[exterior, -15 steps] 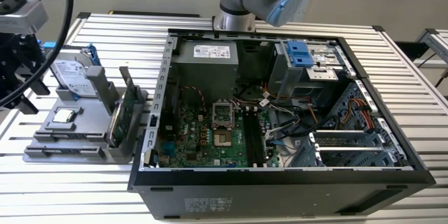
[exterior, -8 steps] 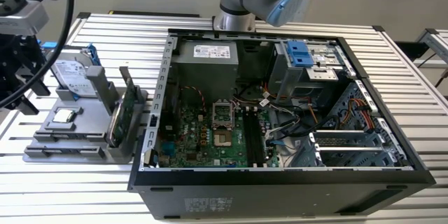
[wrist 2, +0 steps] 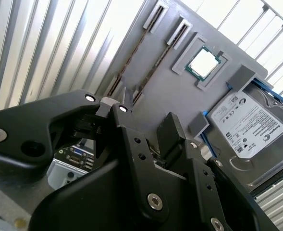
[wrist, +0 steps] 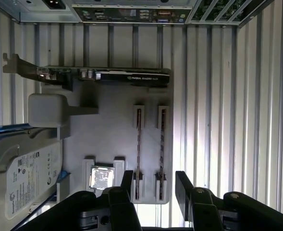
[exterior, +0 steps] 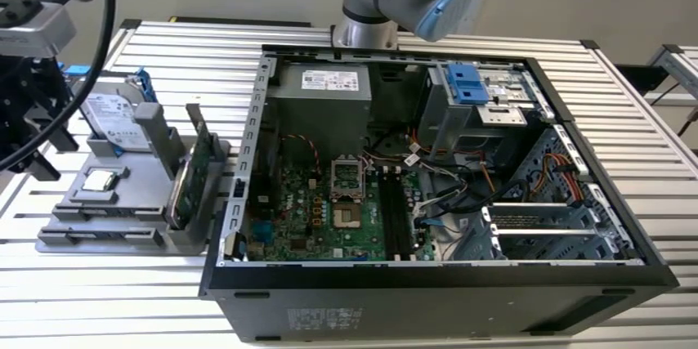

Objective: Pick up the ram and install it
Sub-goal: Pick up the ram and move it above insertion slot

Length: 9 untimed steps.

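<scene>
1. The gripper (wrist: 154, 188) hangs over one end of the tray, its jaws spread and pinching nothing.
2. The ram (wrist: 162, 149) is a thin, dark stick set on edge in a tray slot, with a second stick (wrist: 138, 149) just beside it.
3. The gray tray (wrist: 112, 130) on the tabletop (wrist: 256, 120) also holds a card (wrist: 107, 76), a drive (wrist: 26, 178) and a chip (wrist: 102, 177).
4. In the exterior view, the open case (exterior: 436, 300) holds a green motherboard (exterior: 316, 218).

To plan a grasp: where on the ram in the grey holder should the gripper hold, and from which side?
Take the ram at the middle of its top long edge, clamping its two flat faces, coming straight down. It stands on edge, both ends seated in the grey holder's brackets.
</scene>
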Tool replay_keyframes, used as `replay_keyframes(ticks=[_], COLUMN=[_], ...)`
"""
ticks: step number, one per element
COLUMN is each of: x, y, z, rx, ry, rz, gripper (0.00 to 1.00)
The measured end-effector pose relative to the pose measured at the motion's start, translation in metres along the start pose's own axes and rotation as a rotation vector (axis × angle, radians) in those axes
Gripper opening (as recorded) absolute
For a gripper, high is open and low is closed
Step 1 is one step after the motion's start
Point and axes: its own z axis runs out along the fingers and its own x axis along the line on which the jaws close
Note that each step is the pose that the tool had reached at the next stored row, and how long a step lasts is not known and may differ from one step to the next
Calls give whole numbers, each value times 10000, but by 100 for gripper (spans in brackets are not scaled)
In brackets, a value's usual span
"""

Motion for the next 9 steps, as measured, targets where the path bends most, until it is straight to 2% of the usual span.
replay_keyframes(ticks=[9], x=[-23], y=[0], z=[6], rx=[1], ry=[-1], rz=[-1], gripper=[100])
